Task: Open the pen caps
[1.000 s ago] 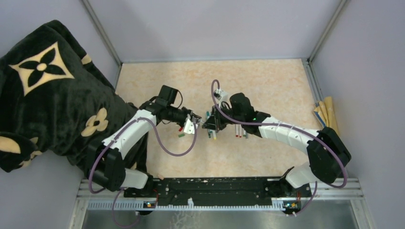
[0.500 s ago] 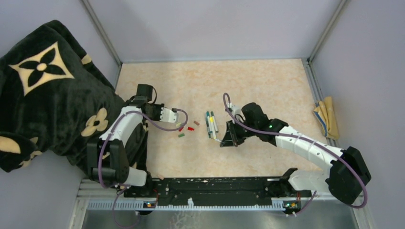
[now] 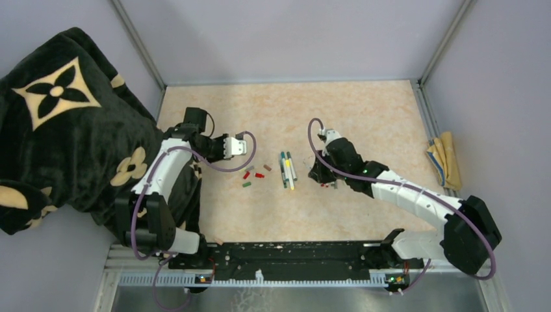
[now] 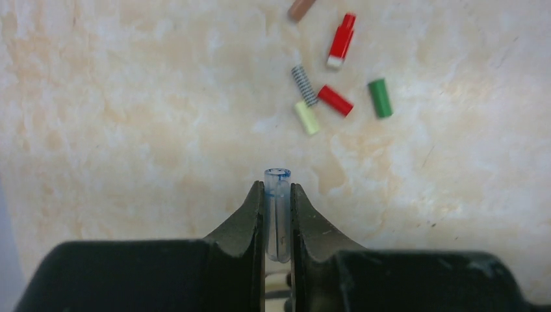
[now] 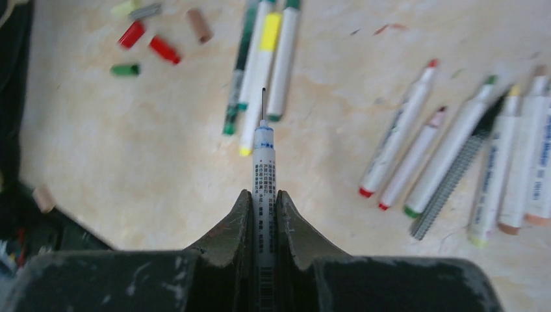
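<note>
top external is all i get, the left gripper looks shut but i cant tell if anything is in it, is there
Observer: Yes. In the left wrist view the left gripper is shut on a clear cap with a bluish rim, held off the table.
Operator: ok and the right one, is that pen capped or not
Observer: Not capped. The right wrist view shows the right gripper shut on a white pen, whose thin bare tip points away from the fingers.
</note>
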Motion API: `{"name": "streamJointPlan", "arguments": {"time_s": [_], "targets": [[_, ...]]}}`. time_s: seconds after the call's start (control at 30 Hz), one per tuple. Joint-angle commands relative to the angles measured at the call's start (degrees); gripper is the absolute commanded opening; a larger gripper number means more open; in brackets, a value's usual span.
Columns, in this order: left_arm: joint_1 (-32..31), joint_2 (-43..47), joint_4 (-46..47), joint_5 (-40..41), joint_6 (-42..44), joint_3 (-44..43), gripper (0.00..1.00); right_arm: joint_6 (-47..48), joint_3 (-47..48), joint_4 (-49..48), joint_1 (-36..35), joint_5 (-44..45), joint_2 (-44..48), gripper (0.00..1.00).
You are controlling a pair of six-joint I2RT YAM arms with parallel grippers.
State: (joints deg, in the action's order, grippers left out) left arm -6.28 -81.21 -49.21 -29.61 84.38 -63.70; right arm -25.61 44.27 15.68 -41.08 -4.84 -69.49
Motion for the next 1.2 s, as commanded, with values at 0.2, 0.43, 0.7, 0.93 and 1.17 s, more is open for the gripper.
{"name": "streamJointPlan", "arguments": {"time_s": [0.2,0.43,0.7,0.93,1.17], "targets": [[-0.22,0.22,1.86,-14.07,-10.05,5.44,0.0,-5.15,2.93,-14.51,-2.77,32.23,-13.85,0.0],[-0.22,0.34,2.97,-12.8,-10.25,8.42,0.01,-7.62,5.43,-15.24,-5.59,35.88,-24.14,0.0],[-0.66,-1.19,3.38,-12.13,-10.05,8.84,0.04,-9.96,3.19,-15.24,-5.53,34.43,-25.74,0.25],[-4.72,-2.77,8.08,-7.68,-11.23,11.1,0.04,-10.5,2.75,-13.69,-5.1,33.22,-26.42,0.3],[-10.01,-7.17,11.01,-4.5,-14.05,9.87,0.04,-10.68,0.55,-12.71,-3.55,33.24,-22.07,0.18]]}}
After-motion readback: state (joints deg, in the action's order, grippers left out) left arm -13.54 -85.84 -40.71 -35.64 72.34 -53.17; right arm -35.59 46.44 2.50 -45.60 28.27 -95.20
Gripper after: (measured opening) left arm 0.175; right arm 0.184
